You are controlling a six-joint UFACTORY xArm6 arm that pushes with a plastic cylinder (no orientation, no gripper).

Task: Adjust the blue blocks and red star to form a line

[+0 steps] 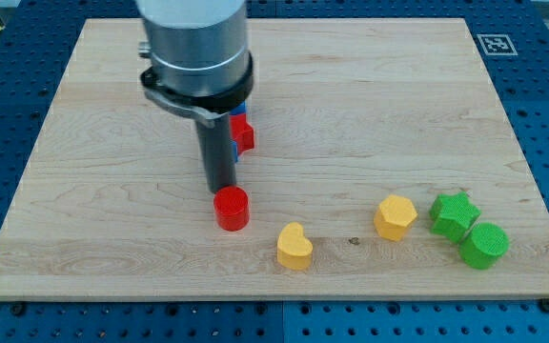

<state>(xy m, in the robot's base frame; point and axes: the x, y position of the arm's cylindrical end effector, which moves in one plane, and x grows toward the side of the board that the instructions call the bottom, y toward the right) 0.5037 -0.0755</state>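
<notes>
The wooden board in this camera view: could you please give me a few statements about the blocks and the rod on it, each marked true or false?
1. My tip stands just above the red cylinder in the view. True.
2. The green star lies at the view's left. False: it is at the view's lower right, next to the green cylinder.
3. The yellow heart sits between the red cylinder and the yellow hexagon. True.
4. The blue blocks are in full view. False: the arm hides most of them.
5. The red star lies beside the rod. True.
</notes>
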